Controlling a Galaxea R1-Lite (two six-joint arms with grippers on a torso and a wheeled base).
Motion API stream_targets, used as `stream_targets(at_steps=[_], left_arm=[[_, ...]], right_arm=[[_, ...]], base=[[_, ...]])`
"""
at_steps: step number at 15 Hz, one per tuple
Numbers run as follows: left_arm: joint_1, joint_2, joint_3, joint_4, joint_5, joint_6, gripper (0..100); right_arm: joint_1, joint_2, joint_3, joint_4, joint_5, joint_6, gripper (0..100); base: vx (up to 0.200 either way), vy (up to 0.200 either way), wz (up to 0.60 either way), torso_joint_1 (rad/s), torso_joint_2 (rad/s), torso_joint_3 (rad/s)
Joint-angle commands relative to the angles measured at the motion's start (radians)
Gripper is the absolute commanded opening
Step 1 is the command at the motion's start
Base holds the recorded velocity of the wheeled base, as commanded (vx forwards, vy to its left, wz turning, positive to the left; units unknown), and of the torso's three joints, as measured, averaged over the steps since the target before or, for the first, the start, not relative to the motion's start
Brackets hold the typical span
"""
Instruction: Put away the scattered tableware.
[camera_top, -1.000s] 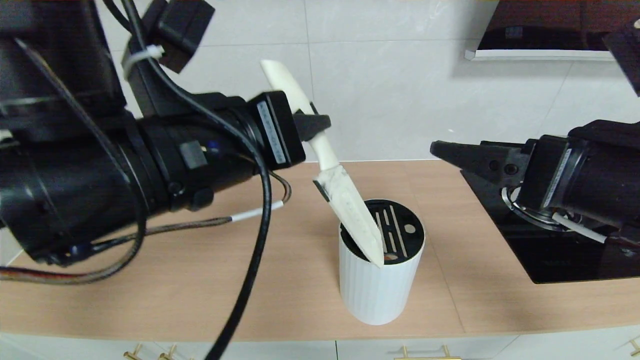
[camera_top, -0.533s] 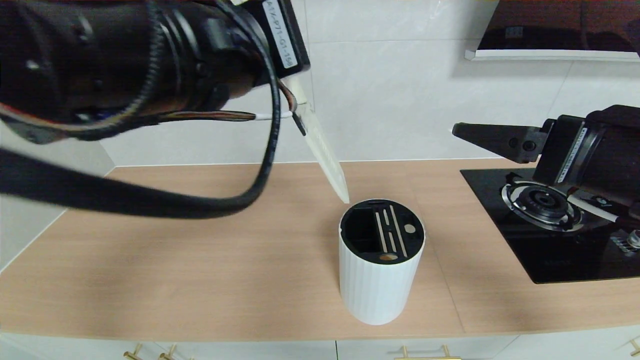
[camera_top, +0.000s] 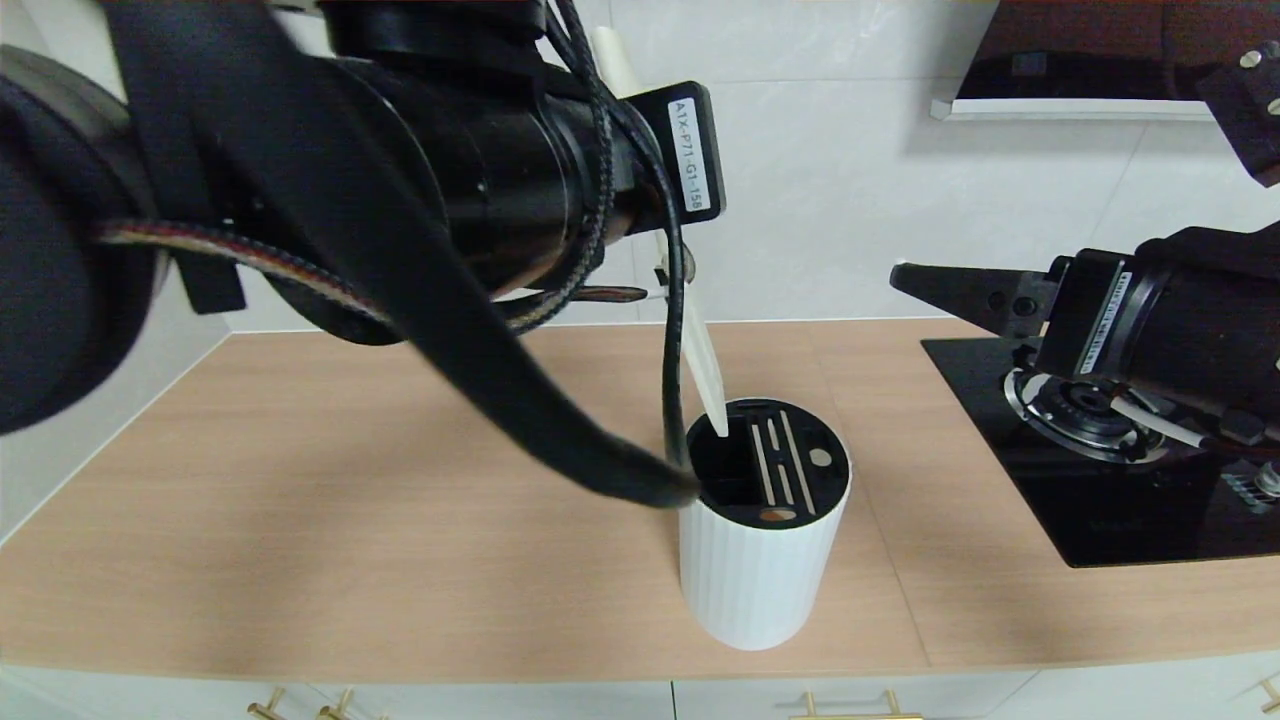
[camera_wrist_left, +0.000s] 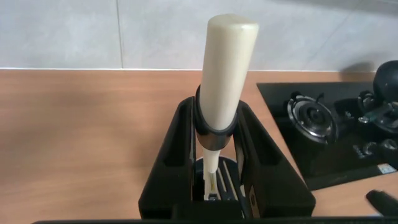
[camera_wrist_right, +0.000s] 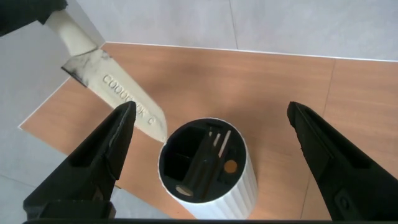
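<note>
Figure: knife held over its holder. A white knife (camera_top: 705, 370) with a cream handle is gripped by the left gripper (camera_wrist_left: 216, 118), whose fingers are closed on the handle close to the blade, so that the butt of the handle stands free above them. The knife is carried blade down and slightly tilted, its tip at the rim of the large compartment (camera_top: 725, 468) in the black top of the holder (camera_top: 760, 570); whether the tip has already entered cannot be told. The holder, a white ribbed cylinder, stands upright on the wooden worktop (camera_top: 350, 520) near the front edge, about midway along it, with narrow slots (camera_top: 775, 460) beside the large compartment. A black hob (camera_top: 1100, 510) is set into the right end of the worktop, well apart from the holder. The right gripper (camera_wrist_right: 211, 109) is held above the hob side with its fingers spread wide and nothing between them. Dark smudges are seen on the blade near the handle. The knife is judged to be light and stiff; the pale blade may be of a brittle material, so chipping is to be expected if the tip or edge is struck against the rim. The smooth, rounded handle is likely to slip or twist under a loose hold. The handle, close to the blade, is judged the proper place to grip, and the blade itself is best left untouched.
</note>
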Motion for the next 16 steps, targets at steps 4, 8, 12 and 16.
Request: stream_targets(at_steps=[4,8,12,16], left_arm=[[-0.005,0.093,0.0,-0.001,0.024,-0.002,0],[-0.014,0.113,0.002,-0.001,0.024,-0.002,0],[-0.028,0.142,-0.014,-0.015,0.025,-0.002,0],[-0.043,0.173,-0.014,-0.013,0.035,-0.003,0]], right_arm=[[-0.003,0.011,0.0,-0.001,0.0,0.0,100],[-0.003,0.018,0.0,-0.004,0.0,0.0,100],[-0.003,0.022,0.0,-0.004,0.0,0.0,100],[-0.003,0.022,0.0,-0.004,0.0,0.0,100]], base=[[0.0,0.0,0.0,0.0,0.0,0.0],[0.0,0.0,0.0,0.0,0.0,0.0],[0.0,0.0,0.0,0.0,0.0,0.0],[0.0,0.0,0.0,0.0,0.0,0.0]])
